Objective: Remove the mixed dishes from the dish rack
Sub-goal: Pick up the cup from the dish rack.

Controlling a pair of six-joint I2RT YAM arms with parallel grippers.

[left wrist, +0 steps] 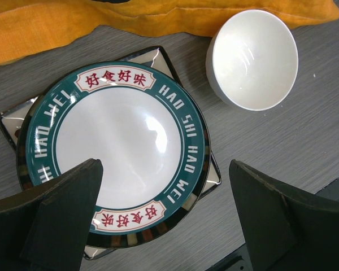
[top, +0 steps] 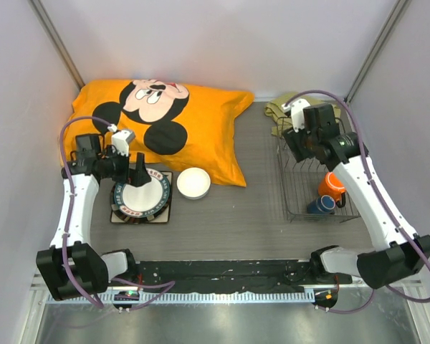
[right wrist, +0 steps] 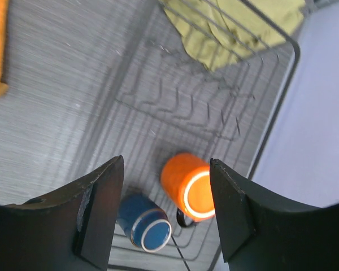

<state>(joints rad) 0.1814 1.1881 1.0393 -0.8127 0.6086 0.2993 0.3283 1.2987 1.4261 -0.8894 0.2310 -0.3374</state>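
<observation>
Both claws spread, holding nothing.
Right gripper (right wrist: 166,189) over dish rack (top: 295,179); orange mug (top: 332,187) and small dark-blue cup (top: 321,205) side by side at its near-right corner. Left gripper (left wrist: 165,209) over patterned-rim plate (left wrist: 116,141), white bowl (left wrist: 254,56) beside.

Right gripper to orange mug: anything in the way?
Nothing visible. The right gripper hangs open above the rack, with the mug in clear view below the gap between its fingers. The blue cup sits close beside the mug and may crowd one finger.
</observation>
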